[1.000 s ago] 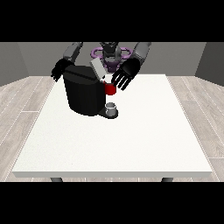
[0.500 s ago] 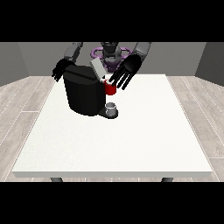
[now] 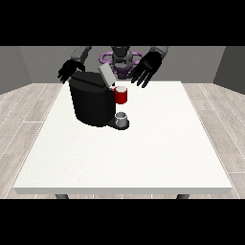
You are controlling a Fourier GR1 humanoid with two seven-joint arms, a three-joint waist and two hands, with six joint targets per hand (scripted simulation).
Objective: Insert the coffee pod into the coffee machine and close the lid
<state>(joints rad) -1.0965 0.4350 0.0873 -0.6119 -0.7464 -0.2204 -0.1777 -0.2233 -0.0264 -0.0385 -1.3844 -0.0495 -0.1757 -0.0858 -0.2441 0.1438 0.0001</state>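
1. A large white table (image 3: 124,158) fills the middle of the front view. It stands on a floor of pale grey planks (image 3: 24,119), with grey walls behind.
2. The robot (image 3: 122,57) is at the table's far edge, both arms reaching forward and held above the tabletop.
3. The hand at the view's left (image 3: 70,70) hovers just behind the top far corner of the black coffee machine (image 3: 93,103). Its fingers hang downward, spread and relaxed, with nothing in them.
4. The coffee machine stands on the far left part of the table. Its grey lid (image 3: 106,75) is tilted up and open.
5. A red thing at the machine (image 3: 121,95) sits at its right side, below the raised lid.
6. A small grey thing (image 3: 122,117) rests on the machine's base beneath the red thing; whether this is the coffee pod cannot be told.
7. The hand at the view's right (image 3: 145,71) is raised above and to the right of the red thing, apart from it. Its fingers are spread, pointing down toward the table, and it holds nothing.
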